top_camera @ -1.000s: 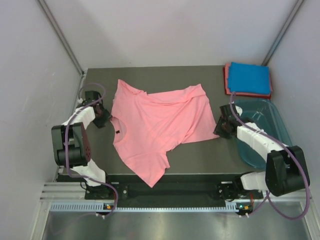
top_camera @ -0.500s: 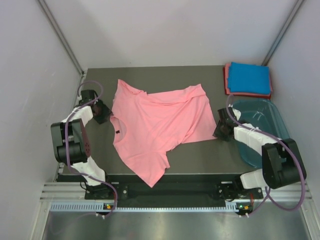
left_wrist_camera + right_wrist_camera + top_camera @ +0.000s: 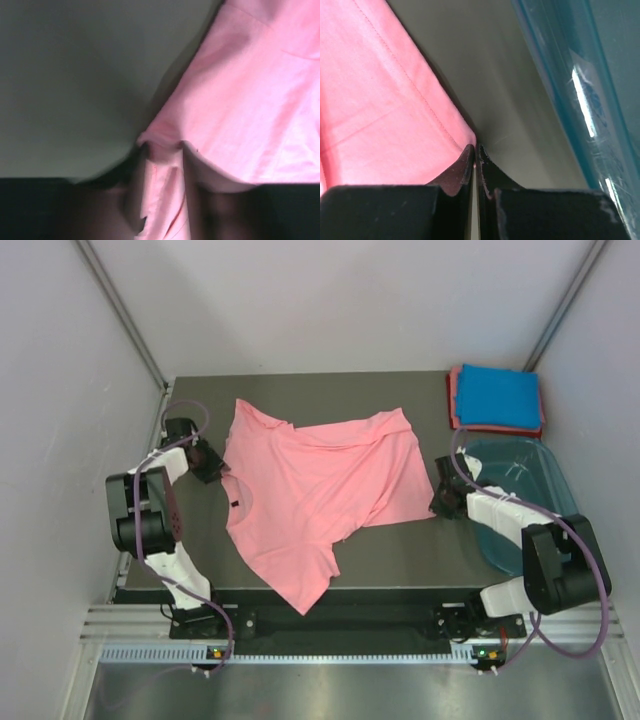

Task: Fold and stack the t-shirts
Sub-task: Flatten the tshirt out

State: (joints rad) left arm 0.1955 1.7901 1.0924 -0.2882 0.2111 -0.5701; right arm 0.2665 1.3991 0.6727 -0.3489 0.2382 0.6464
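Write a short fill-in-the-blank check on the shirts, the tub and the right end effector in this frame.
1. The unfolded t-shirt spread on the table is ____ in colour.
2. Under the folded blue t-shirt lies another folded t-shirt, coloured ____.
3. The right end effector, at the unfolded t-shirt's corner, has its jaws ____.
4. The tub at the table's right edge is translucent ____.

Missing words: salmon-pink; reddish-pink; shut; teal.
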